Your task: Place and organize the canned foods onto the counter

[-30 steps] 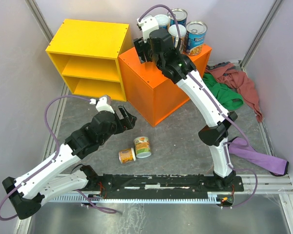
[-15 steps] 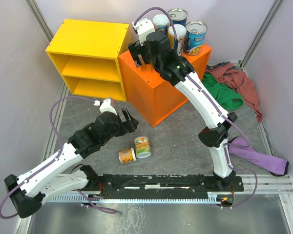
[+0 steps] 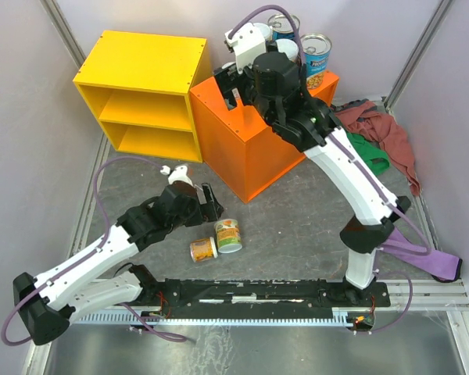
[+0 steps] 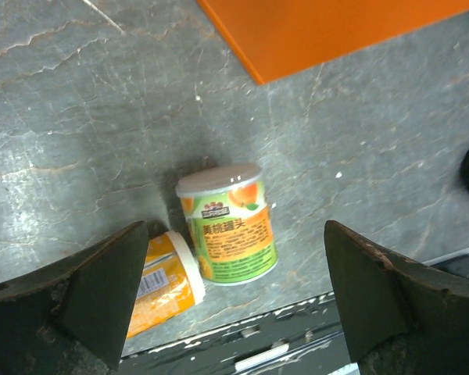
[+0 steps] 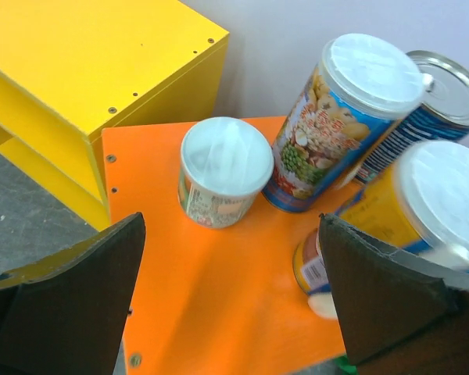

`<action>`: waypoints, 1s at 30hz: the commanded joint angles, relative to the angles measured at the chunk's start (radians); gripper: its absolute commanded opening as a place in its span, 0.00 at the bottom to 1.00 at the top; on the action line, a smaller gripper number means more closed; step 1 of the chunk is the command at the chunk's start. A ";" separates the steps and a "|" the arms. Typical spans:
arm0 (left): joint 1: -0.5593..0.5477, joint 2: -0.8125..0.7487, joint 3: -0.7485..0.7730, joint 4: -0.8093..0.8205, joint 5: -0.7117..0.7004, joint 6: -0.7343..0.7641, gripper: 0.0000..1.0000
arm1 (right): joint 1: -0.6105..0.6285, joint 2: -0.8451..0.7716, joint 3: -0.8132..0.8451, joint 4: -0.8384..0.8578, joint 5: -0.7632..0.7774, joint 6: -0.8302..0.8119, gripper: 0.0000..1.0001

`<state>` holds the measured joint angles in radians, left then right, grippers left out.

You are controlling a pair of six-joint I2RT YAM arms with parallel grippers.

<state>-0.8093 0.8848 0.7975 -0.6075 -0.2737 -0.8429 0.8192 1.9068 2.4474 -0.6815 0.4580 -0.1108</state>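
Two canned foods are on the grey floor: a green-and-orange tin and an orange tin, both lying on their sides. My left gripper hovers open above them, with nothing in it. On the orange counter stand a short white-lidded tin, a tall pea-label tin, a blue tin and a blurred yellow tin. My right gripper hangs open over the counter's near part, touching none of them.
A yellow open-fronted shelf unit stands left of the counter. Red-brown, green and purple cloths lie on the right. The arms' black base rail runs along the near edge.
My right gripper went from mostly open to fully open and drew back a little from the tins on the counter. The left gripper opened wider and moved down towards the two floor tins.
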 commanded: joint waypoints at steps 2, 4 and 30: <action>0.002 0.049 0.061 -0.066 0.109 0.145 0.97 | 0.067 -0.175 -0.078 0.042 0.069 -0.006 0.99; 0.000 0.053 0.070 -0.095 0.116 0.174 0.95 | 0.095 -0.231 -0.140 0.042 0.097 0.000 0.99; -0.239 0.360 0.200 -0.417 0.110 0.398 0.94 | 0.277 -0.775 -0.720 0.034 0.321 0.197 0.99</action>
<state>-1.0412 1.2289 0.9714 -0.9810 -0.1181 -0.5098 1.0866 1.1858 1.7470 -0.6674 0.7403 0.0376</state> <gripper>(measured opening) 0.939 0.991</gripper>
